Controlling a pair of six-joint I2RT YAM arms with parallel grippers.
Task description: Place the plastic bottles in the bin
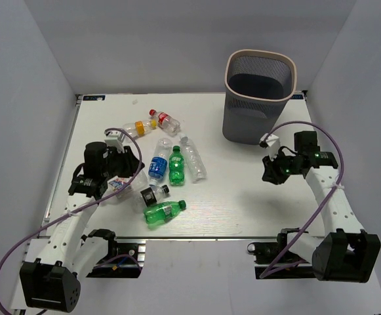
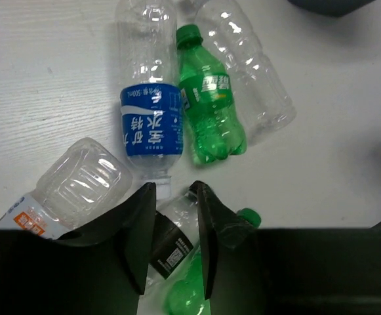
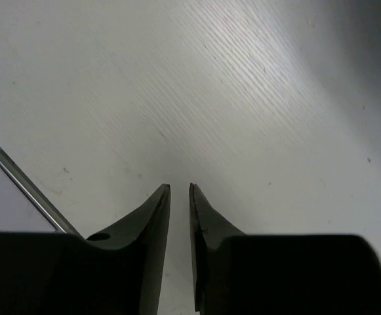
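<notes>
Though ribbed, clear plastic bottles (image 2: 144, 111)

- A white bench (image 1: 242, 203) with faint wood grain fills the middle of the overhead view.
- Plain pale grey walls (image 1: 177, 46) close it in at nine, twelve and three o'clock.
- Light is even and soft, shadows faint.
- A metal rail (image 1: 197, 240) edges the bench at six o'clock.

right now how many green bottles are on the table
2. One green bottle lies mid-cluster between the blue-label bottle and a clear bottle; the other green bottle lies nearest the arms, beside the black-label bottle. None seems hidden.
</notes>
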